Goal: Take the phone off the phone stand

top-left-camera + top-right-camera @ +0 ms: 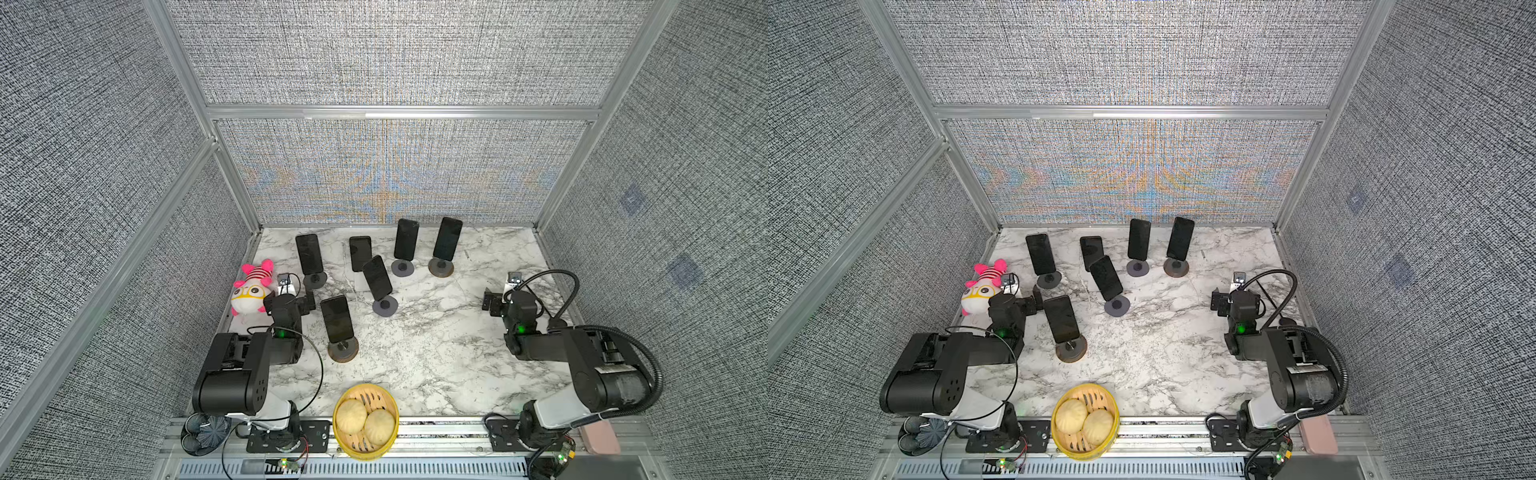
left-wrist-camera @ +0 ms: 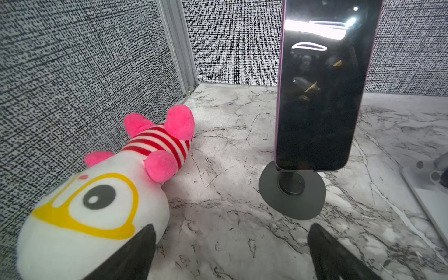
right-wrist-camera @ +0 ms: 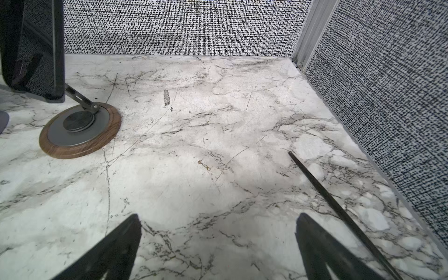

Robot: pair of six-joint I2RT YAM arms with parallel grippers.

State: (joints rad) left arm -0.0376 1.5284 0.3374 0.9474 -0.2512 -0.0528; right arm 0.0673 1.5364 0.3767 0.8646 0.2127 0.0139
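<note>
Several dark phones stand upright on round stands across the marble table [image 1: 436,353], seen in both top views. My left gripper [image 1: 307,304] [image 2: 232,226] is open and empty. It sits between the plush toy and the near-left phone [image 1: 336,318], which is on a wood-rimmed stand [image 1: 343,350]. It faces the back-left phone [image 2: 315,97] [image 1: 308,253] on its grey stand [image 2: 292,191]. My right gripper [image 1: 492,303] [image 3: 218,215] is open over bare marble. The back-right phone [image 3: 31,48] [image 1: 447,237] on a wood-rimmed stand [image 3: 80,131] lies ahead of it, off to one side.
A pink and white plush toy [image 1: 251,293] [image 2: 97,198] lies against the left wall. A yellow steamer basket [image 1: 365,387] with two buns sits at the front edge. Fabric walls enclose the table on three sides. A thin dark strip [image 3: 339,211] lies near the right wall.
</note>
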